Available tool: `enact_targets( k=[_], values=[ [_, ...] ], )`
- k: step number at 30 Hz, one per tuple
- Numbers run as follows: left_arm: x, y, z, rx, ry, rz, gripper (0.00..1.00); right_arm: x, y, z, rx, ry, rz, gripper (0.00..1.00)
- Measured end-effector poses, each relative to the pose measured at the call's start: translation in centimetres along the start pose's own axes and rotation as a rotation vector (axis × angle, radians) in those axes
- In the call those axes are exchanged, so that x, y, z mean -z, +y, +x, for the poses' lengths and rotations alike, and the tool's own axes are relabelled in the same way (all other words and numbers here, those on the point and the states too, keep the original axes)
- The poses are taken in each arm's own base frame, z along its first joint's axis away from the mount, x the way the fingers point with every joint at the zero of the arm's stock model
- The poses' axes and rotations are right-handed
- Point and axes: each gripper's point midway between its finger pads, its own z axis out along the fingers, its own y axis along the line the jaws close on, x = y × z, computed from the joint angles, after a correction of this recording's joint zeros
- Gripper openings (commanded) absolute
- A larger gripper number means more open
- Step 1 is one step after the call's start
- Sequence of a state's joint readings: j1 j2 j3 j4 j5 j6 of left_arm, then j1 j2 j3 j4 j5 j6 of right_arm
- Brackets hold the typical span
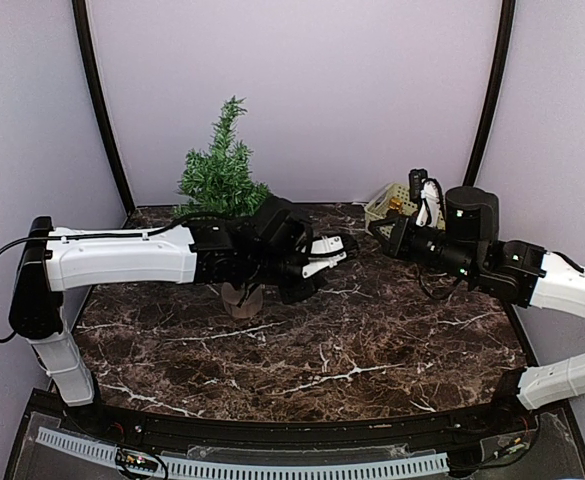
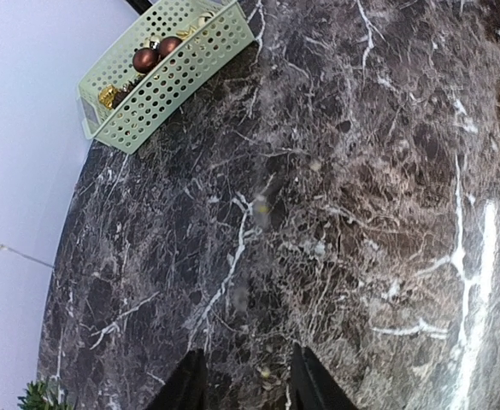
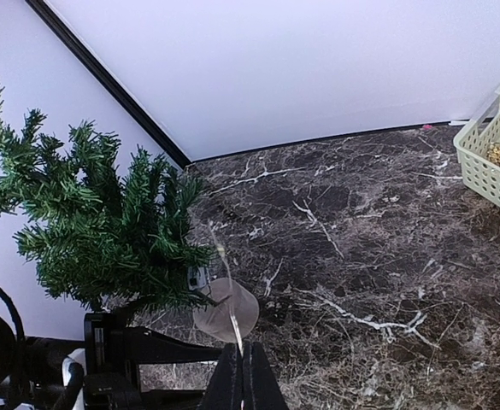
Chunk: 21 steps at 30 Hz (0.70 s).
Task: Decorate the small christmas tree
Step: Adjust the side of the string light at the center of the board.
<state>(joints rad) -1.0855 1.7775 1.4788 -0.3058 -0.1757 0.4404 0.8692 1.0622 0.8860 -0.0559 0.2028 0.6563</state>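
The small christmas tree (image 1: 222, 172) stands at the back left on its pale round stump base (image 1: 240, 298). In the right wrist view the tree (image 3: 96, 222) fills the left and the base (image 3: 226, 309) lies just ahead of my jaws. My right gripper (image 3: 243, 369) is shut on a thin, nearly clear wire (image 3: 221, 254) with a small bead, which runs up toward the tree's lower branches. My left gripper (image 2: 245, 384) is open and empty over bare marble, in front of the tree (image 1: 330, 252). The two grippers nearly face each other at mid-table, the right gripper (image 1: 380, 233) to the right.
A pale green perforated basket (image 1: 392, 203) at the back right holds dark red and gold baubles (image 2: 145, 60). It also shows in the left wrist view (image 2: 190, 68) and the right wrist view (image 3: 489, 162). The left arm (image 3: 138, 350) crosses below the tree. Flat pale lilac walls enclose the marble table (image 1: 302, 350).
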Motion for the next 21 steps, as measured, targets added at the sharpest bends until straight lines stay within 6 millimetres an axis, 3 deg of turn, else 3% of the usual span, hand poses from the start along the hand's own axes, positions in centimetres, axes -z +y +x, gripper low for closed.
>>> enact_targets(
  k=[2, 6, 8, 11, 13, 15, 18, 21],
  values=[
    [0.0, 0.0, 0.2, -0.003, 0.004, 0.0, 0.23, 0.0, 0.0, 0.0, 0.0, 0.001, 0.001, 0.0],
    [0.1, -0.1, 0.4, -0.007, 0.01, -0.001, 0.09, 0.0, -0.2, 0.0, 0.001, 0.0, 0.009, 0.0],
    [0.2, 0.0, 0.4, -0.012, 0.01, -0.004, 0.01, 0.0, -0.3, 0.0, 0.002, -0.003, 0.017, 0.05],
    [0.2, 0.0, 0.3, -0.011, 0.008, -0.002, 0.0, 0.0, -0.8, 0.0, 0.016, -0.007, 0.041, 0.3],
    [0.3, 0.0, 0.3, -0.008, 0.005, 0.0, 0.0, 0.0, -1.0, 0.0, 0.015, -0.008, 0.054, 0.61],
    [0.4, -0.1, 0.2, 0.002, 0.002, 0.005, 0.0, -0.1, -1.3, 0.4, 0.031, -0.005, 0.056, 0.79],
    [0.6, -0.2, 0.0, 0.02, -0.01, 0.019, 0.0, 0.1, -2.3, 2.8, 0.048, 0.022, 0.033, 0.86],
    [0.9, -0.2, -0.2, 0.049, -0.019, 0.035, 0.0, 0.8, -3.5, 6.8, 0.068, 0.069, -0.02, 0.85]
  ],
)
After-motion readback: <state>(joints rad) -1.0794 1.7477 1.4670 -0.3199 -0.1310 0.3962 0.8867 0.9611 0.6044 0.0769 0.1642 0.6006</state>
